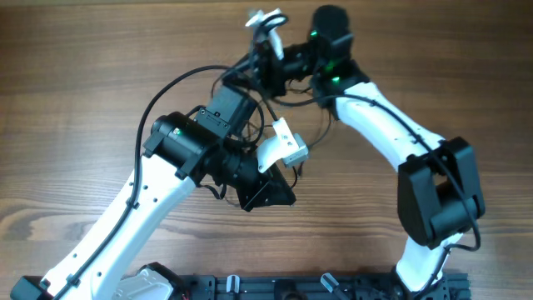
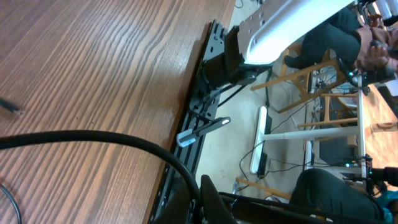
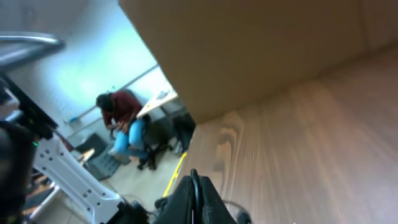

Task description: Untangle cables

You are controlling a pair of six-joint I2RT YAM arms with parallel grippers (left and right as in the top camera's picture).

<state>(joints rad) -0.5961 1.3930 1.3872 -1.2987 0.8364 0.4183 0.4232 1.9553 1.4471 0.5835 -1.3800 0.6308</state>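
Overhead: broad table (image 1: 67, 75) margin left of cables (image 1: 320, 132)

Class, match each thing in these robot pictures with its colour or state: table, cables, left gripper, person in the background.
Column one:
1. table
2. cables
3. left gripper
4. person

Column two:
a. thin, black, looping
b. seated, blue trousers
c. brown wood grain
d. shut

Pairs: 1-c, 2-a, 3-d, 4-b
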